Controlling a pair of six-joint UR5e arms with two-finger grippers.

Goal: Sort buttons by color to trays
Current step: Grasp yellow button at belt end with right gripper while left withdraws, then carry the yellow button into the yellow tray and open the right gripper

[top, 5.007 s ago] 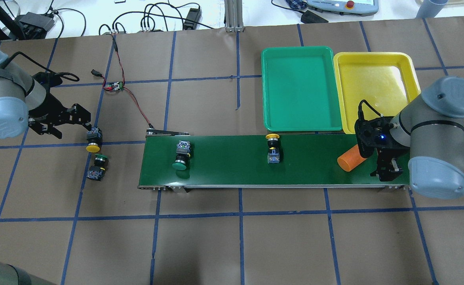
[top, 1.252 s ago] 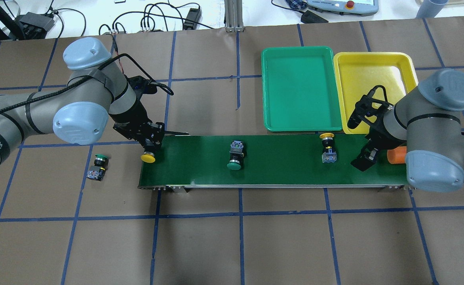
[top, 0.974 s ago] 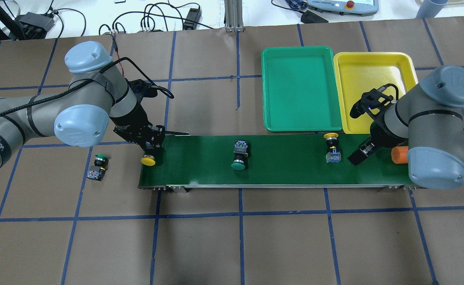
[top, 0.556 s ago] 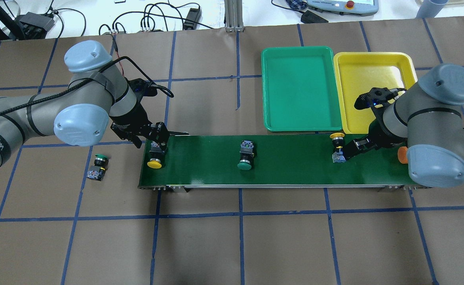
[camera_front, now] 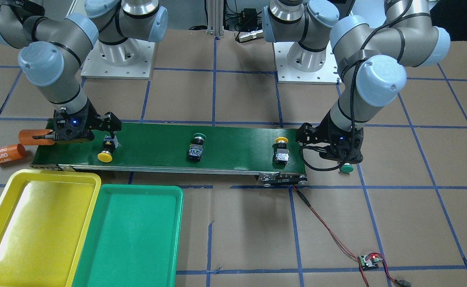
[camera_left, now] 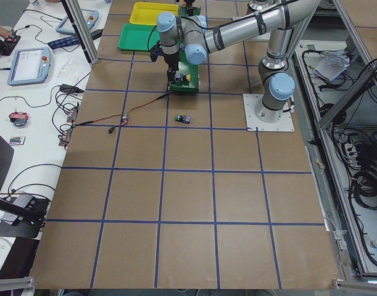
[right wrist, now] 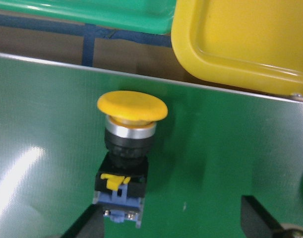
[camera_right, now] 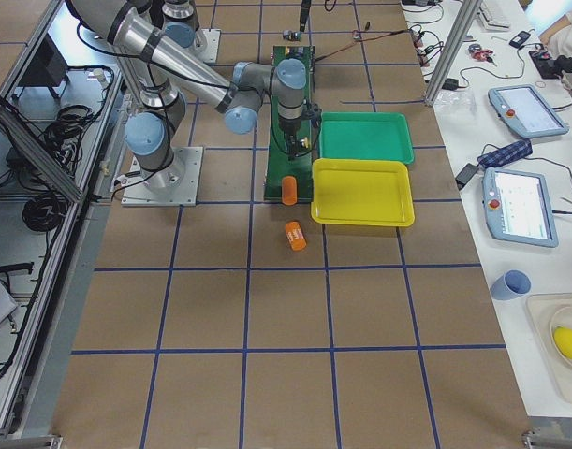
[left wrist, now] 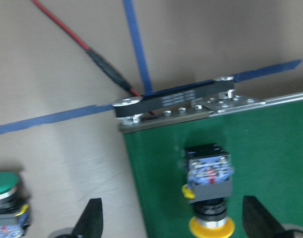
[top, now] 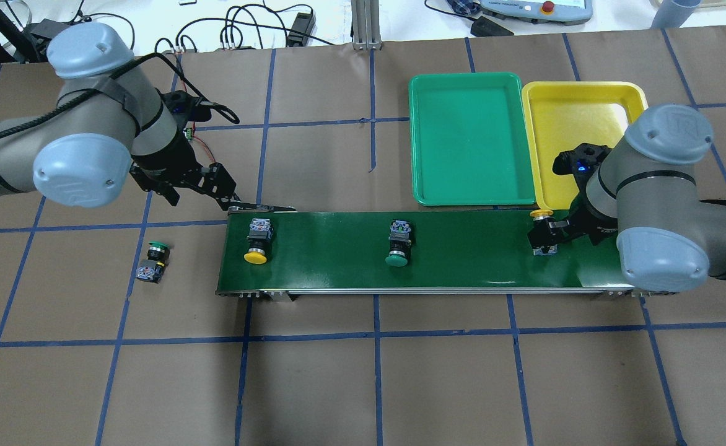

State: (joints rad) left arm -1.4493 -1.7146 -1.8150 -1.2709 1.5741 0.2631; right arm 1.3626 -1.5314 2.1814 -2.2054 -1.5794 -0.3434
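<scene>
My left tool has backed off the belt's left edge, wide; my right tool, wide too, hovers by the right-hand yellow button.

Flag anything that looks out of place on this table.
An orange cylinder marked 4680 lies on the table off the conveyor belt, near the yellow tray; a second cylinder rests at that end. A green-capped button lies beyond the other end.
</scene>
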